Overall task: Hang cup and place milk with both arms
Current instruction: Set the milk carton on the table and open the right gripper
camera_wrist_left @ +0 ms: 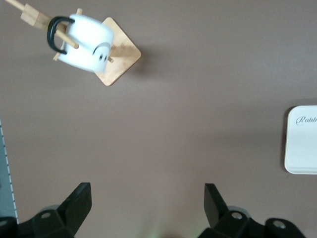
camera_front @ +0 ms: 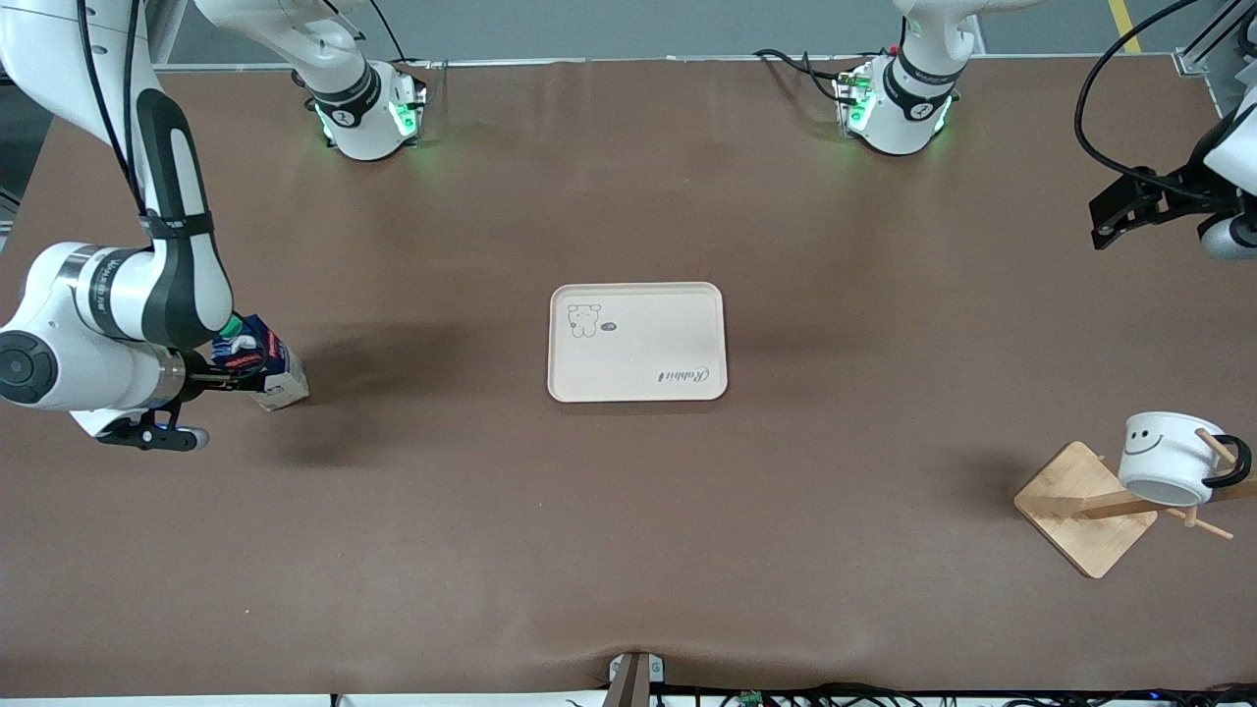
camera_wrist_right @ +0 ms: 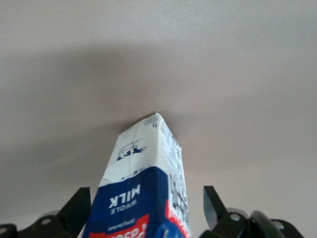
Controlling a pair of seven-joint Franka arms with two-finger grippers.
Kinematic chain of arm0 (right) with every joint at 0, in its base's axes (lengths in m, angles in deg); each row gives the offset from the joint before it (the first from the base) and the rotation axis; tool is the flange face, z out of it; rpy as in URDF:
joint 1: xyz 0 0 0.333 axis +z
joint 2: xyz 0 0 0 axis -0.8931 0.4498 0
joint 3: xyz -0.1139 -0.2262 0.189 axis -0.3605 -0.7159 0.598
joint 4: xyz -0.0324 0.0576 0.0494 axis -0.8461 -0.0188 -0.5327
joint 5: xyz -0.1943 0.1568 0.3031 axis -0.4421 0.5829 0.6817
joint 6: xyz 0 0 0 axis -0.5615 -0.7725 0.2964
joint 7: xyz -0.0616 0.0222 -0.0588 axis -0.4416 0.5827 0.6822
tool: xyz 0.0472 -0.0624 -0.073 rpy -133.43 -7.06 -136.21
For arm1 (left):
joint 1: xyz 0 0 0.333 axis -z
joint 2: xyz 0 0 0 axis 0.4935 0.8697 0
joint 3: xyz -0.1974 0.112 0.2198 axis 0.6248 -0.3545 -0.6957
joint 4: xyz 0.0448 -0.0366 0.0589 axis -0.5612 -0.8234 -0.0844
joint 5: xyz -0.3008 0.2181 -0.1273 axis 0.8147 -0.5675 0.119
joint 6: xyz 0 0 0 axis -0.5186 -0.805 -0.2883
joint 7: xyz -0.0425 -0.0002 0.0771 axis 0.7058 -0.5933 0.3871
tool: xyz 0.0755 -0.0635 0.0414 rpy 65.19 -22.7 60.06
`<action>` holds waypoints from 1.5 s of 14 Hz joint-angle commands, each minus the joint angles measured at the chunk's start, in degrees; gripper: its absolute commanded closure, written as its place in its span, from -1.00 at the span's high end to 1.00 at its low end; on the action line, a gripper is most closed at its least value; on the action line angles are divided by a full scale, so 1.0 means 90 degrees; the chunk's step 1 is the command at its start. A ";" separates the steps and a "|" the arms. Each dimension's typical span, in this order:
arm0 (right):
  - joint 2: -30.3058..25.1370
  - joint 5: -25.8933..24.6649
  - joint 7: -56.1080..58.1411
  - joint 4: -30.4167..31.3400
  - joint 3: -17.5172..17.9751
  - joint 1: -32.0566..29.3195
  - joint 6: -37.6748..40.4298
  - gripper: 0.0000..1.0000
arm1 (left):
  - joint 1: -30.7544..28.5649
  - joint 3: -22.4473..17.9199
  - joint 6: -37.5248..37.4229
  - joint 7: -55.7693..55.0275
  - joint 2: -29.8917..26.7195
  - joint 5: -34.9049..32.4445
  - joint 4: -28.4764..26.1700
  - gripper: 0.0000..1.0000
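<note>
- The milk (camera_front: 257,361) is at the right arm's end of the table. It stands upright, with its pale bottom on the brown table (camera_front: 628,511) and its green cap up by the arm.
- The right gripper (camera_front: 218,378) is around the milk. In the right wrist view the carton (camera_wrist_right: 143,193) sits between the two black fingers (camera_wrist_right: 77,206). They do not squeeze it but only stand at its sides.
- The cup (camera_front: 1169,457) hangs on the wooden rack (camera_front: 1085,506) at the left arm's end of the table, nearer to the front camera than the tray. A peg goes through its black handle (the smiley face shows on its side).
- The left gripper (camera_front: 1115,218) is up in the air over the table edge at the left arm's end. Its fingers (camera_wrist_left: 79,201) are spread wide and hold nothing. This arm is moving.
- The tray (camera_front: 636,391) lies flat in the middle of the table, well apart from the milk and the cup. It has a small bear picture and the word "Rabbit" on it.
</note>
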 commanded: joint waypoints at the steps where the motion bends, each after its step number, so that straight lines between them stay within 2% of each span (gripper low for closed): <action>1: -0.0098 0.0129 0.0157 0.0087 0.0071 -0.0124 -0.0059 1.00 | 0.0626 -0.0768 -0.0092 0.0097 -0.0415 0.0278 -0.0339 1.00; 4: -0.0098 0.0129 0.0157 0.0086 0.0071 -0.0124 -0.0049 1.00 | 0.0726 -0.0877 -0.0092 0.0155 -0.0650 0.0299 -0.0573 1.00; 9: -0.0088 0.0275 0.0157 -0.0020 0.0061 -0.0153 -0.0068 1.00 | 0.0423 -0.0634 -0.0122 0.0126 -0.0728 0.0367 -0.0633 1.00; 11: -0.0040 0.0344 0.0157 -0.0264 0.0061 -0.0163 -0.0059 1.00 | 0.0403 -0.0614 -0.0180 0.0087 -0.0729 0.0386 -0.0623 1.00; 14: 0.0039 0.0373 0.0147 -0.0713 0.0071 -0.0173 -0.0020 1.00 | 0.0053 -0.0283 -0.0190 0.0038 -0.0738 0.0396 -0.0623 1.00; 17: 0.0116 0.1026 0.0176 -0.1415 0.0129 -0.0280 0.0097 1.00 | 0.0042 -0.0291 -0.0180 0.0019 -0.0816 0.0542 -0.0691 1.00; 20: 0.0321 0.0998 0.0176 -0.2458 0.0411 -0.0445 0.1197 1.00 | -0.0075 -0.0311 -0.0180 0.0028 -0.0807 0.0795 -0.0740 1.00; 21: 0.0341 0.0989 0.0176 -0.2694 0.0615 -0.0592 0.1491 1.00 | -0.0075 -0.0311 -0.0180 0.0019 -0.0807 0.0922 -0.0769 1.00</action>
